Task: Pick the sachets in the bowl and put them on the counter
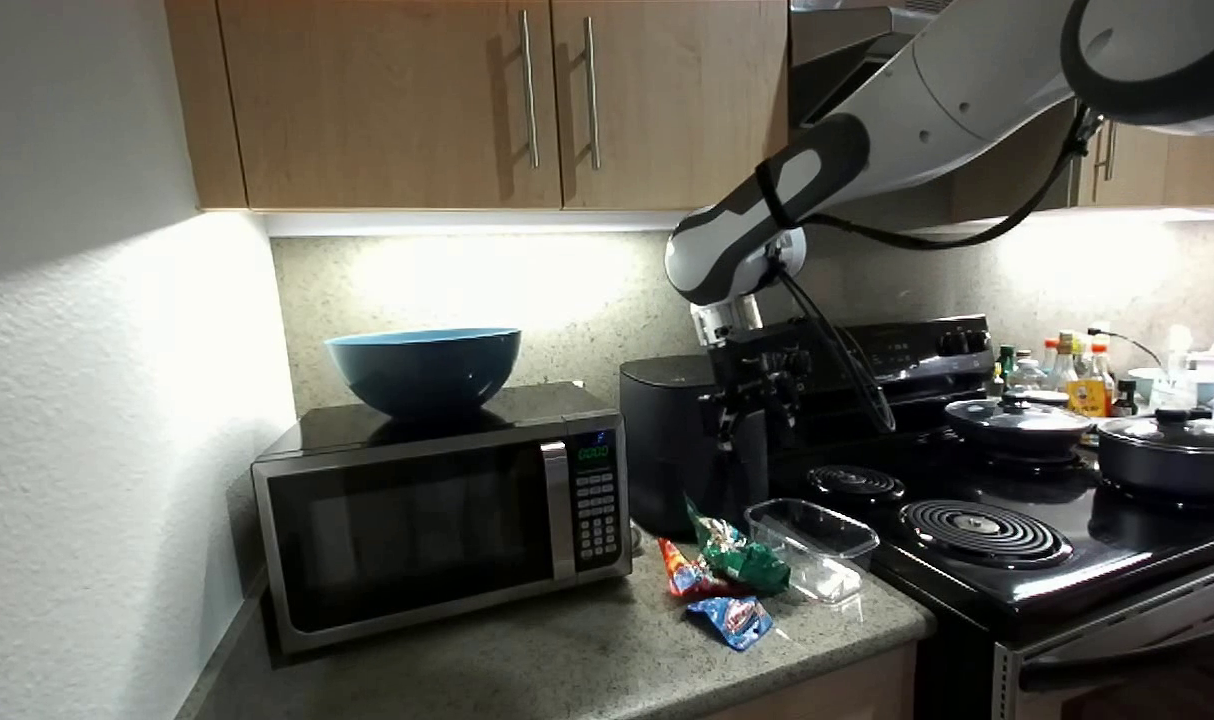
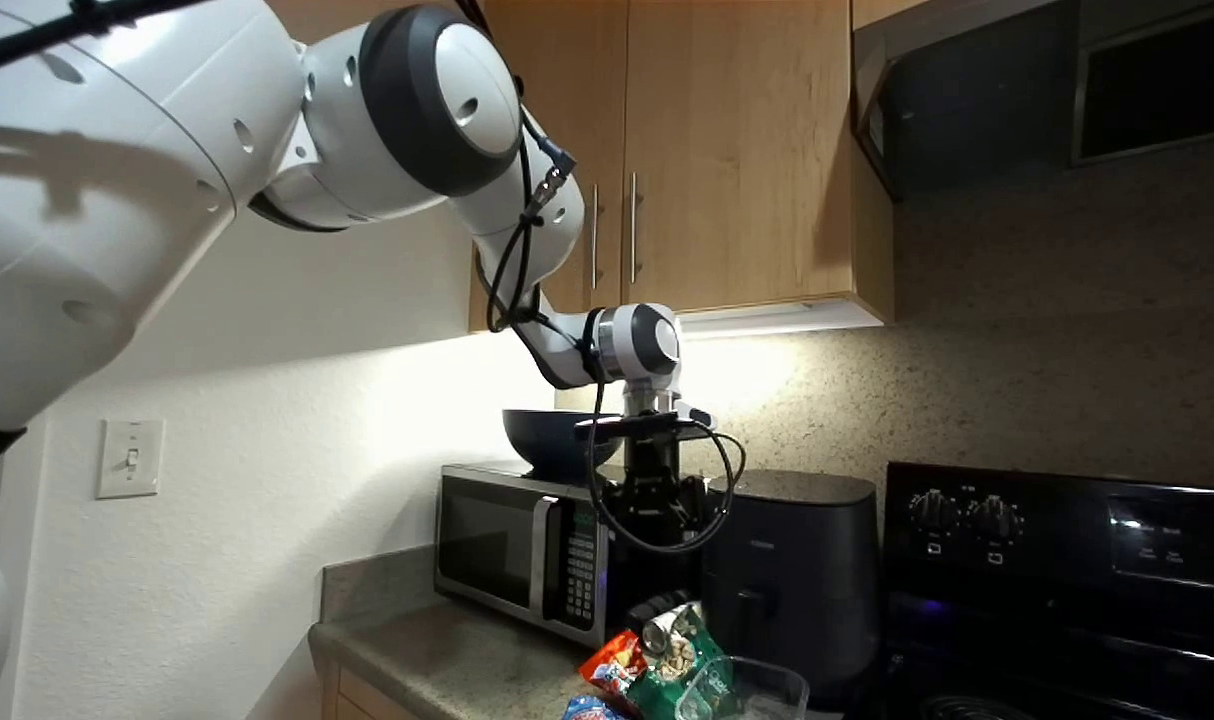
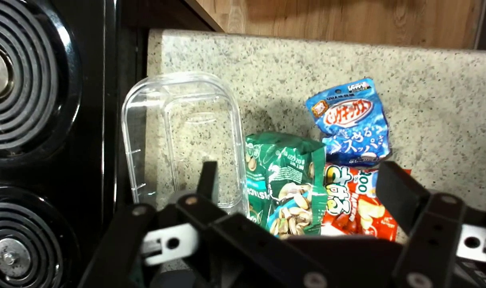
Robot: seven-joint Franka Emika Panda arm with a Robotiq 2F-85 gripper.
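A green sachet (image 3: 283,172), a red sachet (image 3: 359,204) and a blue sachet (image 3: 351,124) lie close together on the speckled counter (image 3: 283,64). In an exterior view the green sachet (image 1: 737,555) leans up behind the red one (image 1: 687,575), with the blue one (image 1: 737,620) in front. A low clear plastic container (image 3: 237,116), apparently the task's bowl, stands beside the green sachet; I see no sachet in it. My gripper (image 3: 301,172) is open and empty above the green and red sachets. In an exterior view the gripper (image 1: 757,425) hangs well above the counter, pointing down.
A microwave (image 1: 417,530) with a large blue bowl (image 1: 427,375) on top stands beside the sachets. A black air fryer (image 2: 807,580) stands behind them. The black stove with coil burners (image 1: 982,530) adjoins the container's side, with pots (image 1: 1172,460) on it. Cabinets (image 1: 387,110) hang above.
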